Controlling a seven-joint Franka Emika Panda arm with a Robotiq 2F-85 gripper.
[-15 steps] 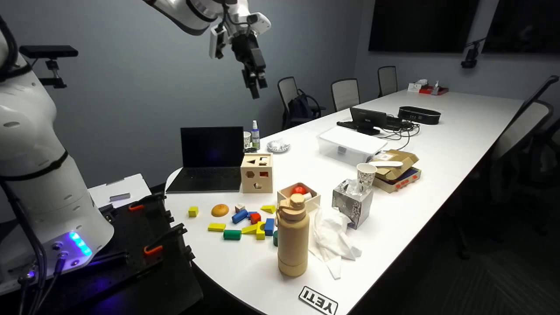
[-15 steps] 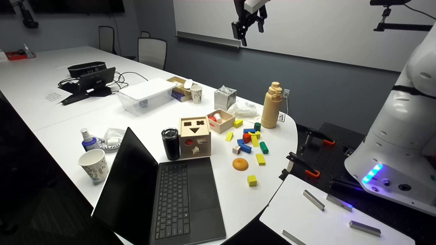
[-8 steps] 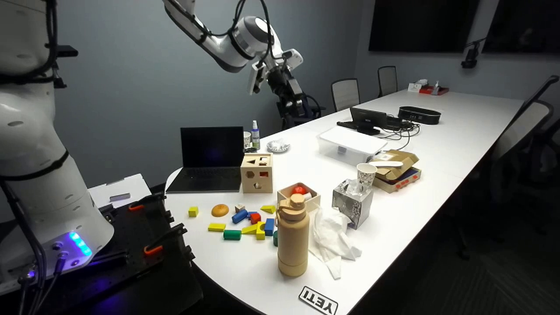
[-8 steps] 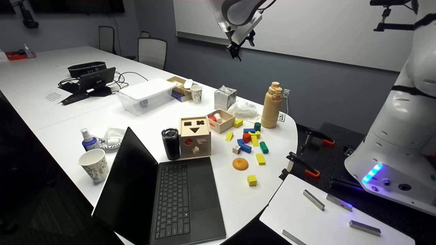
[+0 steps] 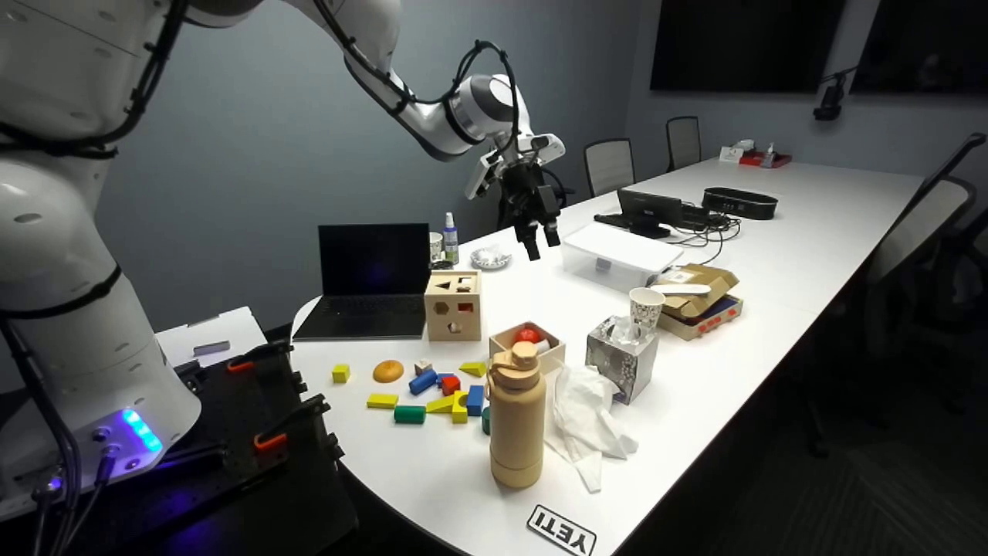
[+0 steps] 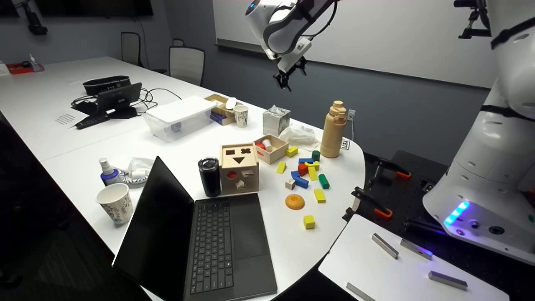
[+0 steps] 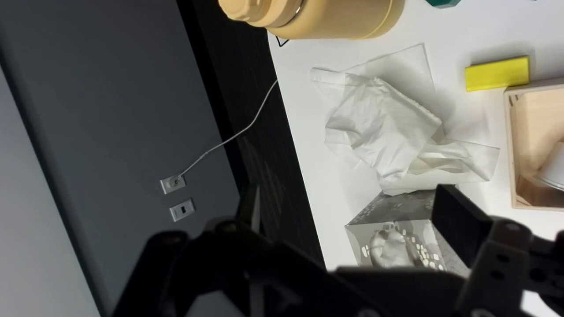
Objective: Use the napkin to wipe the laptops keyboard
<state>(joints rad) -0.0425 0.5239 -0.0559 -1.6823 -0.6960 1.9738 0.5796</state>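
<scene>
Napkin (image 5: 584, 413): long axis toward YETI label (image 5: 561, 530); edge hidden by bottle (image 5: 517, 425) in an exterior view. My gripper (image 5: 543, 244): spread wide, empty.

- In an exterior view the black two-fingered gripper (image 5: 543, 245) has dropped from against the plain blue-grey wall (image 5: 293, 131) to overlap the white tabletop (image 5: 532, 301).
- The glossy white forearm (image 5: 370, 58) slants farther down there, the loop of its thin black cable (image 5: 478, 44) now in sight.
- In an exterior view the gripper has sunk from the broad whiteboard (image 6: 397, 33) to the dark grey wall (image 6: 376, 96) beneath.
- The rounded white wrist (image 6: 284, 39), with its small blue light (image 6: 251, 6), has come into view there.
- The bulky white shoulder link (image 6: 518, 54) hides more of the black horizontal mounting bar (image 6: 476, 32).
</scene>
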